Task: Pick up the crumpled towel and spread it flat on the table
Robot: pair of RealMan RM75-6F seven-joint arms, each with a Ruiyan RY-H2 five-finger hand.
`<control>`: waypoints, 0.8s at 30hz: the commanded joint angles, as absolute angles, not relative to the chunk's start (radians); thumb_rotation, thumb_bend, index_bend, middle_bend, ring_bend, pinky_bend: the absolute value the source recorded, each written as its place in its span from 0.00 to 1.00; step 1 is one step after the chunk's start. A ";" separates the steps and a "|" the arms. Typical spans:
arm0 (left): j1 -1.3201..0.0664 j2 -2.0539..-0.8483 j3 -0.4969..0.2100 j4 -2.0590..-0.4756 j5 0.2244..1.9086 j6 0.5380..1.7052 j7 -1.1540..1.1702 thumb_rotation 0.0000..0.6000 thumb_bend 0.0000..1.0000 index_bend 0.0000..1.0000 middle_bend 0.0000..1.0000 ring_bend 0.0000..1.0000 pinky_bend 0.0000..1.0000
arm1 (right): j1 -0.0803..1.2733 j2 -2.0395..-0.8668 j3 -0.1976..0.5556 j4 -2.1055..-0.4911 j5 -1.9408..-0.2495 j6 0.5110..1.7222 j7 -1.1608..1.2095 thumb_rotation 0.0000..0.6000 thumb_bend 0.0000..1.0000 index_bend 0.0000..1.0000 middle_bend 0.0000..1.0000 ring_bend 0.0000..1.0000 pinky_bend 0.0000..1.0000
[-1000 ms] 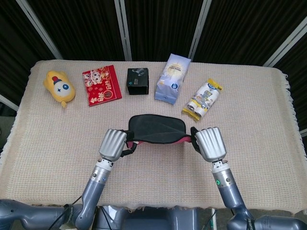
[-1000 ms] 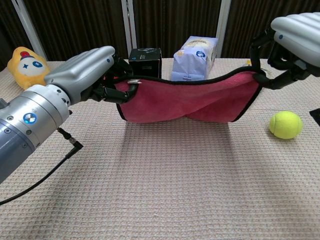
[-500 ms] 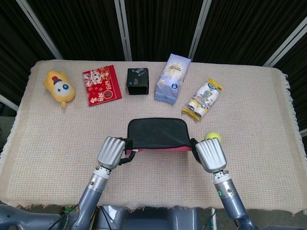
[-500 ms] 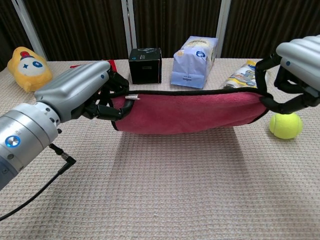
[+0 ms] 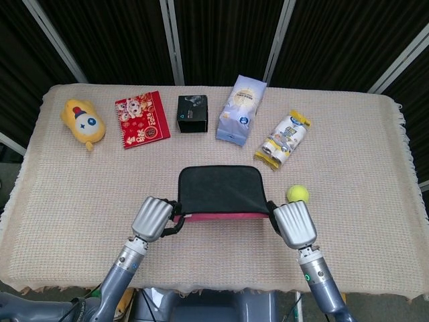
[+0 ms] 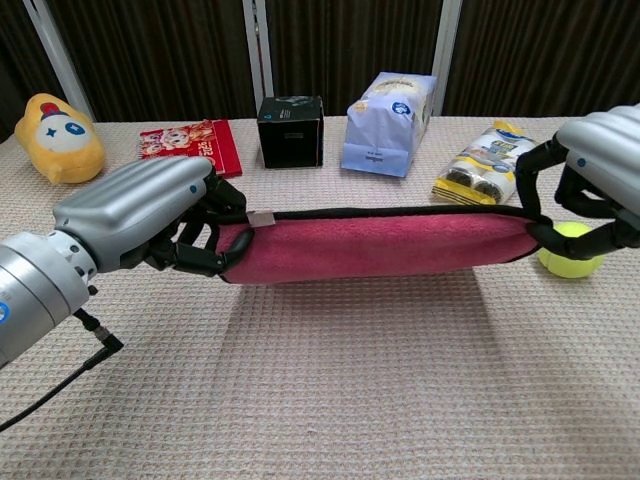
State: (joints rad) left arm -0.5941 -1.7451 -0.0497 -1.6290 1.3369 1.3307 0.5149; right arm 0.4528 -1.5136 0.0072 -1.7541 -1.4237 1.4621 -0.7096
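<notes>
The towel (image 6: 385,243) has dropped and pulled taut over the last second; earlier it hung higher and sagged between my hands, and now its dark side faces up, stretched level just above the counter (image 5: 87,188). I judge it nearly ready to lay flat. My left hand (image 6: 150,215) clamps the near-left corner, my right hand (image 6: 600,180) pinches the near-right one, fingers closed on cloth. The tennis ball (image 5: 297,194) sits just beside my right hand.

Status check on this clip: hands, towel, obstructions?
Left hand and right hand each grip a towel end. Towel stretched taut, near edge above table. Tennis ball beside right hand.
</notes>
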 commanded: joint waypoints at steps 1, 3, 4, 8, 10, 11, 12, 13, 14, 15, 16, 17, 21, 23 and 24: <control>-0.594 -1.736 -0.048 -1.627 1.341 1.316 0.512 1.00 0.48 0.66 0.67 0.71 0.80 | 0.446 -1.521 0.010 -1.756 -1.427 1.459 -0.727 1.00 0.62 0.72 1.00 1.00 0.95; -0.592 -1.732 -0.046 -1.628 1.343 1.305 0.508 1.00 0.47 0.65 0.67 0.71 0.80 | 0.442 -1.527 0.012 -1.758 -1.425 1.455 -0.742 1.00 0.62 0.72 1.00 1.00 0.95; -0.592 -1.729 -0.045 -1.627 1.346 1.300 0.506 1.00 0.47 0.65 0.67 0.71 0.80 | 0.440 -1.529 0.014 -1.759 -1.424 1.453 -0.748 1.00 0.62 0.72 1.00 1.00 0.95; -0.588 -1.721 -0.033 -1.627 1.356 1.279 0.498 1.00 0.46 0.64 0.67 0.71 0.80 | 0.431 -1.540 0.013 -1.759 -1.426 1.447 -0.767 1.00 0.62 0.72 1.00 1.00 0.95; -0.587 -1.718 -0.026 -1.625 1.361 1.267 0.494 1.00 0.46 0.64 0.67 0.71 0.80 | 0.427 -1.545 0.011 -1.758 -1.429 1.442 -0.773 1.00 0.62 0.72 1.00 1.00 0.95; -0.585 -1.717 -0.023 -1.624 1.362 1.262 0.492 1.00 0.46 0.64 0.66 0.71 0.80 | 0.425 -1.547 0.010 -1.758 -1.430 1.440 -0.777 1.00 0.62 0.72 1.00 1.00 0.95; -0.584 -1.717 -0.022 -1.623 1.363 1.258 0.489 1.00 0.46 0.63 0.66 0.71 0.80 | 0.422 -1.549 0.009 -1.758 -1.432 1.438 -0.782 1.00 0.62 0.72 1.00 1.00 0.95; -0.582 -1.717 -0.020 -1.624 1.364 1.255 0.485 1.00 0.46 0.63 0.66 0.70 0.80 | 0.420 -1.550 0.008 -1.757 -1.432 1.437 -0.788 1.00 0.62 0.72 1.00 1.00 0.95; -0.580 -1.717 -0.018 -1.623 1.366 1.252 0.484 1.00 0.46 0.63 0.66 0.70 0.80 | 0.417 -1.552 0.008 -1.757 -1.431 1.435 -0.795 1.00 0.62 0.72 1.00 1.00 0.95; -0.579 -1.717 -0.017 -1.623 1.367 1.250 0.483 1.00 0.45 0.62 0.66 0.70 0.80 | 0.415 -1.553 0.008 -1.757 -1.430 1.434 -0.798 1.00 0.62 0.72 1.00 1.00 0.95; -0.577 -1.717 -0.016 -1.623 1.369 1.248 0.483 1.00 0.45 0.62 0.65 0.70 0.80 | 0.412 -1.554 0.008 -1.758 -1.428 1.433 -0.803 1.00 0.62 0.72 1.00 1.00 0.95; -0.576 -1.717 -0.014 -1.624 1.371 1.246 0.484 1.00 0.44 0.61 0.65 0.70 0.80 | 0.410 -1.554 0.009 -1.758 -1.427 1.432 -0.809 1.00 0.63 0.72 1.00 1.00 0.95; -0.571 -1.716 -0.010 -1.629 1.379 1.241 0.486 1.00 0.42 0.58 0.65 0.70 0.80 | 0.401 -1.555 0.009 -1.759 -1.426 1.430 -0.819 1.00 0.62 0.72 1.00 1.00 0.95; -0.568 -1.715 -0.009 -1.633 1.382 1.239 0.486 1.00 0.41 0.55 0.65 0.69 0.80 | 0.397 -1.554 0.007 -1.757 -1.429 1.429 -0.819 1.00 0.62 0.71 1.00 1.00 0.95; -0.566 -1.713 -0.008 -1.635 1.383 1.238 0.487 1.00 0.41 0.53 0.65 0.69 0.80 | 0.394 -1.553 0.007 -1.758 -1.431 1.429 -0.821 1.00 0.62 0.71 1.00 1.00 0.95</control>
